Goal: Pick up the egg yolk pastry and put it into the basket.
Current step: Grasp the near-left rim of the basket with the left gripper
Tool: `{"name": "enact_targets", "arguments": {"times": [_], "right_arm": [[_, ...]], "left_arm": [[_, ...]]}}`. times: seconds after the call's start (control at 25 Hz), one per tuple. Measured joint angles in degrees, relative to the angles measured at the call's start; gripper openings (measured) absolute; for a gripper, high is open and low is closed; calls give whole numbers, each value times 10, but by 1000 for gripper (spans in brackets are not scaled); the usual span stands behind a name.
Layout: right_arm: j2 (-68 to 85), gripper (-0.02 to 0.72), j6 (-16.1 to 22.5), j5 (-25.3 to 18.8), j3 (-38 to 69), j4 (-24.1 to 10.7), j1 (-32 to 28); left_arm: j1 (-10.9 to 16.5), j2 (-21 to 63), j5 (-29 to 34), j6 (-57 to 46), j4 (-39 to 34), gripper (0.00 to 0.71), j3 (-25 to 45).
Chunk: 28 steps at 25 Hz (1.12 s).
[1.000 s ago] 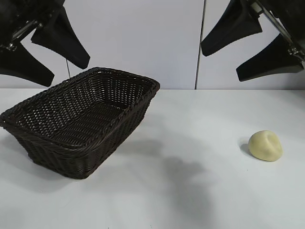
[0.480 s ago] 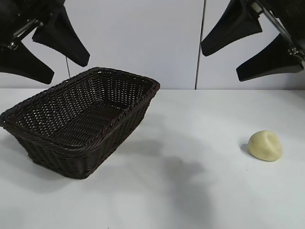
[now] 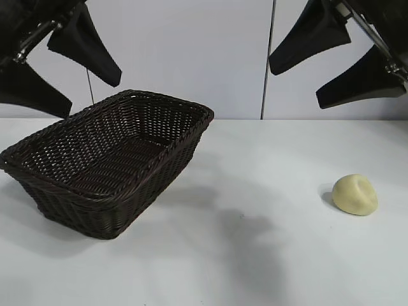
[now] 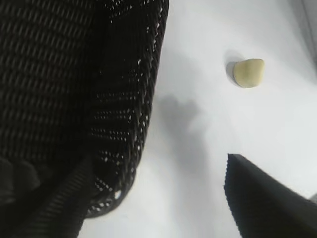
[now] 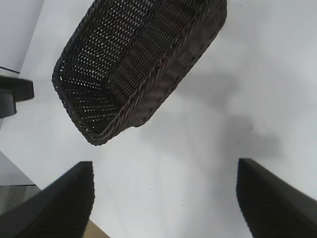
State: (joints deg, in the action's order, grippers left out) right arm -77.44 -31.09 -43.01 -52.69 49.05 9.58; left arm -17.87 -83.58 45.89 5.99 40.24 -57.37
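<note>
The pale yellow egg yolk pastry (image 3: 355,194) lies on the white table at the right; it also shows in the left wrist view (image 4: 248,73). The dark brown wicker basket (image 3: 108,159) stands at the left and looks empty; it shows in the left wrist view (image 4: 74,99) and the right wrist view (image 5: 143,64). My left gripper (image 3: 64,80) hangs open high above the basket's far left. My right gripper (image 3: 319,80) hangs open high above the table at the back right, well above the pastry. Both are empty.
A white wall with a vertical seam (image 3: 268,57) stands behind the table. Bare white table surface (image 3: 255,242) lies between basket and pastry. The table's edge shows in the right wrist view (image 5: 106,230).
My left gripper has shifted slightly up and to the right. The right gripper, pastry and basket have not moved.
</note>
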Motion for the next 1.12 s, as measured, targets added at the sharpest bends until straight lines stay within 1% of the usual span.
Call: {"name": "enact_targets", "arguments": {"times": [0.08,0.16,0.28,0.36,0.52,0.6,0.72,0.88,1.12], "right_arm": [[0,568,0,0,0,0,0],[0,568,0,0,0,0,0],[0,568,0,0,0,0,0],[0,568,0,0,0,0,0],[0,568,0,0,0,0,0],[0,568,0,0,0,0,0],[0,568,0,0,0,0,0],[0,568,0,0,0,0,0],[0,568,0,0,0,0,0]], "left_arm": [[-11,0,35,-70,-33,539,0],[-30,1,52,-133,-78,539,0],[-63,1,34,-239,-141,539,0],[-78,1,-2,-319,-178,539,0],[-83,1,-70,-511,-257,539,3],[-83,1,-79,-602,-315,539,3],[-83,1,-65,-701,-395,539,4],[-83,1,-38,-759,-451,539,4],[-83,1,-36,-783,-459,539,4]]}}
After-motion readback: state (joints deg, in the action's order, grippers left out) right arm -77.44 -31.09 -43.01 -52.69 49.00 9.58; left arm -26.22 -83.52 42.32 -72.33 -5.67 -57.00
